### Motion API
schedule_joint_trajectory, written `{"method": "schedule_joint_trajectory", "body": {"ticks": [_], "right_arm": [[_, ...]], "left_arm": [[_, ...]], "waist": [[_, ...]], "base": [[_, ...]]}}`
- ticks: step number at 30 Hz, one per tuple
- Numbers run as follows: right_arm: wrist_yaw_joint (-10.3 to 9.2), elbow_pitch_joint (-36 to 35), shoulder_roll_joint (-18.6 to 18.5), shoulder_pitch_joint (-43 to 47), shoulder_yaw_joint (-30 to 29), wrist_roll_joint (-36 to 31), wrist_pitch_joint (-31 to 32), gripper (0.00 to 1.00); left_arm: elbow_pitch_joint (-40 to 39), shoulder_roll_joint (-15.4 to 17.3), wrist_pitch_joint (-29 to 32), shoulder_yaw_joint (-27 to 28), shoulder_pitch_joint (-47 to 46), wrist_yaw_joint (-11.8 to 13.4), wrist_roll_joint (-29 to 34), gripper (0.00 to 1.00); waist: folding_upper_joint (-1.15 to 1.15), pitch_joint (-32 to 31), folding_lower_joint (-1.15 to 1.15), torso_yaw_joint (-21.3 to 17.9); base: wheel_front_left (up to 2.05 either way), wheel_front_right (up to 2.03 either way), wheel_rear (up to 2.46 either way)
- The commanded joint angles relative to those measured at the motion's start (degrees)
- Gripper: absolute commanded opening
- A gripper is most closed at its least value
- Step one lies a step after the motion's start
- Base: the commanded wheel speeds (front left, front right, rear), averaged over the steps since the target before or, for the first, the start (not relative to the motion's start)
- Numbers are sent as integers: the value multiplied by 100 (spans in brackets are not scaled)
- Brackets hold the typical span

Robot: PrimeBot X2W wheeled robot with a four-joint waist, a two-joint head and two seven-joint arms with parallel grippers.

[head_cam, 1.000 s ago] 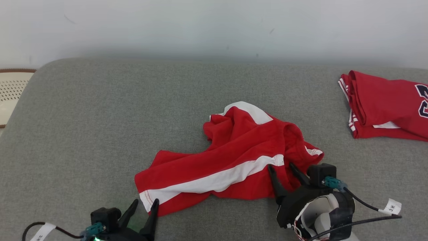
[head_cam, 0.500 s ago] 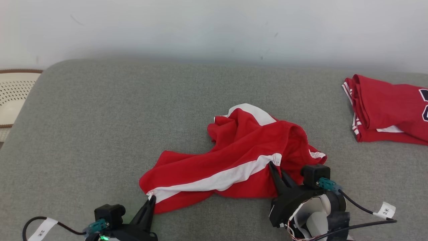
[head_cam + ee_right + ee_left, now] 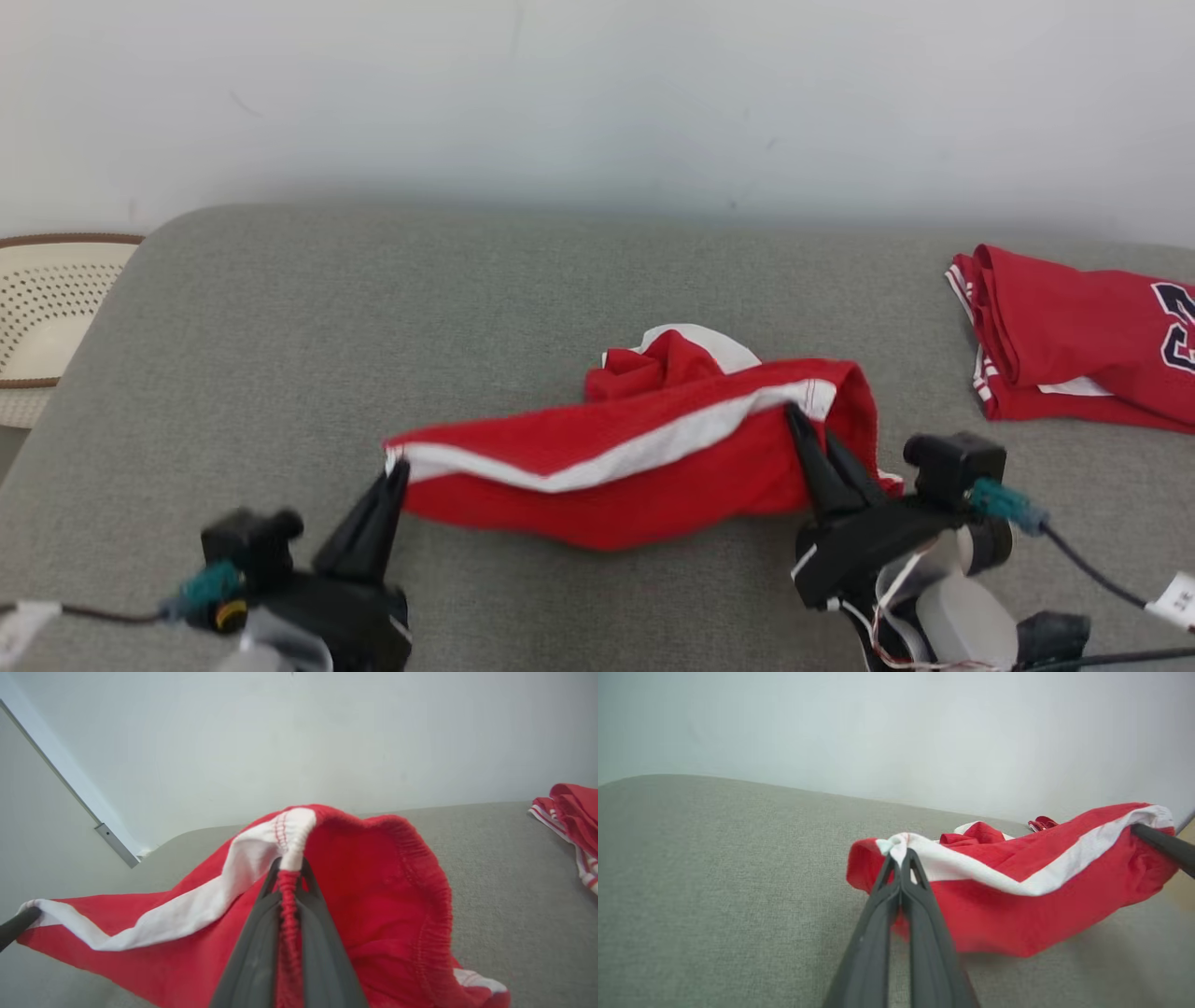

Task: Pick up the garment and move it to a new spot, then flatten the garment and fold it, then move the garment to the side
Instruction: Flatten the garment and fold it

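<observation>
Head view: we have the garment (image 3: 653, 467), red shorts with a white side stripe, strung between the two sets of fingers over the grey cushion (image 3: 373, 308). The left gripper (image 3: 398, 469) is pinched fully together on the hem corner (image 3: 889, 844) at the stripe's end, and only a small tuft pokes past the fingertips in the left wrist view. The right gripper (image 3: 810, 431) is clamped tight on the elastic waistband (image 3: 294, 826), with a ridge of it bunched between the fingers. Cloth sags below the line between both sets of fingertips, and a crumpled part lies beyond that line on the cushion. We can't tell if the low edge touches the cushion.

Risks, as we judge them:
- The left bite is very shallow, so a hard pull apart or a quick swing could slide the corner out and drop that side.
- The waistband is stretchy, so tension may let it creep through the right fingers.
- The crumpled part beyond the fingers may drag and twist, so the garment lands doubled on itself and is harder to flatten.
- The folded jersey (image 3: 1074, 336) lies well off on the outer side of the right fingers, and a move that way could land on it or shove it.
- Arms moving out of step would load one grip only.
</observation>
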Motion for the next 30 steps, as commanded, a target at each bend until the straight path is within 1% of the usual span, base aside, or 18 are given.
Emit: {"method": "schedule_joint_trajectory", "body": {"ticks": [1,4,7,10,13,15,18,21,22,23,25,27,30], "right_arm": [[1,-143,-1,0,-9,91,70,0],[1,-523,-19,-295,-23,169,419,0],[1,-629,-40,-786,37,184,768,0],[2,-473,-4,-1583,35,284,1186,0],[1,-218,8,-2612,76,305,1441,0],[2,78,102,-3289,47,522,1565,0],[2,624,163,-4481,-102,861,1804,0],[2,1372,346,-5543,-470,1471,2134,0],[2,1596,375,-5950,-552,1605,2230,0],[2,1818,385,-6297,-641,1646,2248,0],[2,2267,388,-7002,-728,1545,2193,0],[2,2685,401,-7605,-732,1431,2114,0],[2,3090,392,-8320,-657,1244,1921,0]], "left_arm": [[-105,79,69,-6,-146,20,20,0],[-422,236,397,-84,-555,-2,125,0],[-615,431,720,-102,-1198,-30,42,0],[-604,603,998,-27,-2014,-47,-168,0],[-432,878,1279,-86,-3006,-55,-306,0],[-304,1045,1387,-249,-3679,-58,-384,0],[-31,1242,1597,-468,-4774,-57,-684,0],[420,1304,1728,-614,-5859,-57,-1050,0],[593,1337,1754,-651,-6262,-57,-1083,0],[770,1338,1743,-695,-6616,-57,-1139,0],[1149,1229,1681,-754,-7334,-57,-1240,0],[1466,1154,1603,-948,-7969,-58,-1199,0],[1916,1091,1432,-1186,-8756,-57,-1176,0]], "waist": [[0,33,1,-50],[0,159,1,-157],[0,397,1,-283],[0,744,1,-403],[0,1214,1,-494],[0,1517,1,-539],[0,2020,1,-574],[0,2425,1,-590],[0,2552,1,-594],[0,2663,1,-598],[0,2880,1,-610],[0,3069,1,-605],[0,3331,1,-592]], "base": [[0,0,0],[0,0,0],[0,0,0],[0,0,0],[0,0,0],[0,0,0],[0,0,0],[0,0,0],[0,0,0],[0,0,0],[0,0,0],[0,0,0],[0,0,0]]}}
